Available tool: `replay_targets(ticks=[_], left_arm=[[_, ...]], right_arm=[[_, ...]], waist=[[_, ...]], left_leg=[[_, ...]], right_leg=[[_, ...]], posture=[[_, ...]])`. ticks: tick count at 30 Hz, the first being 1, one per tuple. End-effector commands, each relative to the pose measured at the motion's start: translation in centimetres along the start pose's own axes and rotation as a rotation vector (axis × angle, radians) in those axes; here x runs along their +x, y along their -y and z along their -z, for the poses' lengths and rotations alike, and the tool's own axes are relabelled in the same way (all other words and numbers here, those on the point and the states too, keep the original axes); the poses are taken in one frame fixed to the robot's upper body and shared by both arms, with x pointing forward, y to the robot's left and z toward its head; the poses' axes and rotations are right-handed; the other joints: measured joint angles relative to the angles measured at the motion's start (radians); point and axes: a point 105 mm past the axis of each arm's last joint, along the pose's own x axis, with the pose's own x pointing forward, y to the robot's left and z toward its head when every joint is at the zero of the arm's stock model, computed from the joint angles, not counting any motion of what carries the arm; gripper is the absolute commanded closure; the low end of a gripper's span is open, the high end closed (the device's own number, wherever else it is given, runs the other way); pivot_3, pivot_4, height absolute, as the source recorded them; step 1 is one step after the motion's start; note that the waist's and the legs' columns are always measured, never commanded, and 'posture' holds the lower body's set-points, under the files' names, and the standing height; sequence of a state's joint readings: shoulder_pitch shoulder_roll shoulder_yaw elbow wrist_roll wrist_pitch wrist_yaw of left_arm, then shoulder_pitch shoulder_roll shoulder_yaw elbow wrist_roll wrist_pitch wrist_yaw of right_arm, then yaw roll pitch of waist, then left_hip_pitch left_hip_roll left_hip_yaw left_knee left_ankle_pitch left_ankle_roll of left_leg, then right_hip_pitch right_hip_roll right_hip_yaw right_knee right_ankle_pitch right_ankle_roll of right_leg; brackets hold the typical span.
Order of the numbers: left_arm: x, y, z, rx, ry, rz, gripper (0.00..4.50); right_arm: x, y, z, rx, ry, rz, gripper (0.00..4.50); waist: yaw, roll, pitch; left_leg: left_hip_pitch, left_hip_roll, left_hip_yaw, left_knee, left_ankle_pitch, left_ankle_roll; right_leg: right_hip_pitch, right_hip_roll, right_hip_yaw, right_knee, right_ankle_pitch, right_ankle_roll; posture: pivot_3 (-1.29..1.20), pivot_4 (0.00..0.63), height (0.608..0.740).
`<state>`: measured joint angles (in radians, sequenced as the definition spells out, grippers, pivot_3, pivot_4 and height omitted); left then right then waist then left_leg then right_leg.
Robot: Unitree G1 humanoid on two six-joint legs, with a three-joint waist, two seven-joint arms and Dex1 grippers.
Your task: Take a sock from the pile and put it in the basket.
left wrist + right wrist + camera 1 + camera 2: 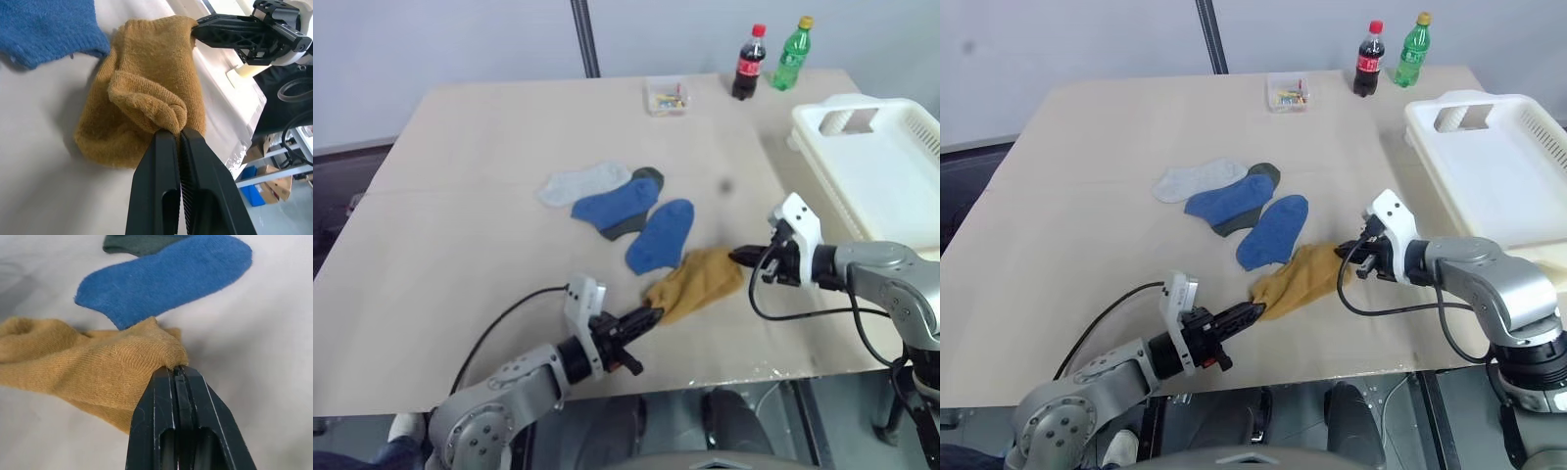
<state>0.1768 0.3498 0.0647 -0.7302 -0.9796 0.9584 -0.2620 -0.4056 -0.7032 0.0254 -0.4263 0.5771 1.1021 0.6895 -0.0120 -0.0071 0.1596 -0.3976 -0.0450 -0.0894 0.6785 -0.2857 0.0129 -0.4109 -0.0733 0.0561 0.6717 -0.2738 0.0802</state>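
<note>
The mustard-yellow sock lies on the table near the front edge, just in front of the pile of blue, pale grey and dark green socks. My left gripper is shut on the sock's near-left end, where a fold of fabric bunches at the fingertips. My right gripper is shut on the sock's right end. The white slotted basket stands at the table's right side, beyond my right arm.
A small clear box with small coloured items, a cola bottle and a green bottle stand at the far edge. A blue sock lies close behind the yellow one. The table's front edge runs just below my left gripper.
</note>
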Motion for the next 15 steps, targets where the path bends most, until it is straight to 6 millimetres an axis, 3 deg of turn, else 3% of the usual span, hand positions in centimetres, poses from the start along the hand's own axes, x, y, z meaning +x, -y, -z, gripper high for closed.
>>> replay_targets(ticks=[1, 11, 15], left_arm=[[0.1, -0.5, -1.1, 0.040, 0.066, -0.050, 4.45], [0.8, -2.9, 2.4, -0.016, -0.093, -0.135, 4.45], [0.7, -3.4, 2.8, 0.002, -0.142, -0.128, 4.45]], right_arm=[[-0.1, 0.2, 0.4, -0.012, -0.006, 0.029, 4.50], [0.9, 1.3, 4.4, 0.039, -0.083, 0.106, 4.50], [1.0, 0.6, 4.8, 0.062, -0.078, 0.092, 4.50]], waist=[[0.000, 0.000, 0.000], [0.000, 0.000, -0.001], [0.000, -0.001, -0.007]], left_leg=[[0.000, 0.000, 0.000, 0.000, 0.000, 0.000], [0.000, 0.000, 0.000, 0.000, 0.000, 0.000], [0.001, 0.000, 0.000, 0.000, 0.000, 0.000]], right_leg=[[0.000, 0.000, 0.000, 0.000, 0.000, 0.000], [0.000, 0.000, 0.000, 0.000, 0.000, 0.000], [0.001, 0.000, 0.000, 0.000, 0.000, 0.000]], posture=[[0.00, 0.150, 0.740], [0.00, 0.150, 0.740], [0.00, 0.150, 0.740]])
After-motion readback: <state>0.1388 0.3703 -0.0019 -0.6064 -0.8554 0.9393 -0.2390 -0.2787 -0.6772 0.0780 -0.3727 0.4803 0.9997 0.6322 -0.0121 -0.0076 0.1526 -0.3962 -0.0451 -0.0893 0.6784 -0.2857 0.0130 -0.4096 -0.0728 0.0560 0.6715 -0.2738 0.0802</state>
